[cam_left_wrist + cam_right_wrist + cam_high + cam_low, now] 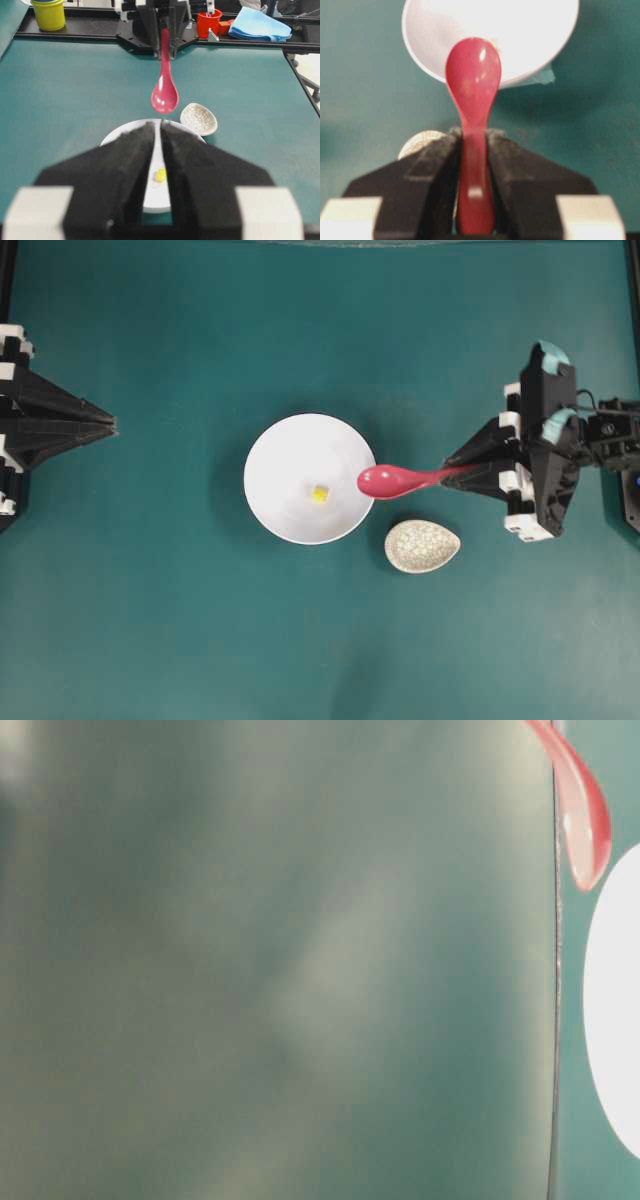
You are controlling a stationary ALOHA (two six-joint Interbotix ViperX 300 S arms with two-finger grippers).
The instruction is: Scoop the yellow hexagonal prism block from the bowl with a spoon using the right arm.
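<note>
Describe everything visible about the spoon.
The spoon is glossy pink-red, plastic or glazed ceramic by its look, with a deep oval scoop and a short straight handle. The right pincer clamps the handle; the scoop sticks out over the white bowl's near rim, lifted clear of the table and empty.

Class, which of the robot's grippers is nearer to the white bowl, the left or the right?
Right. The right gripper holds the spoon, whose scoop reaches the bowl's rim. The left gripper sits far off at the table's opposite edge.

spoon [165,94] above bowl [116,137], yellow hexagonal prism block [160,175] inside
</note>
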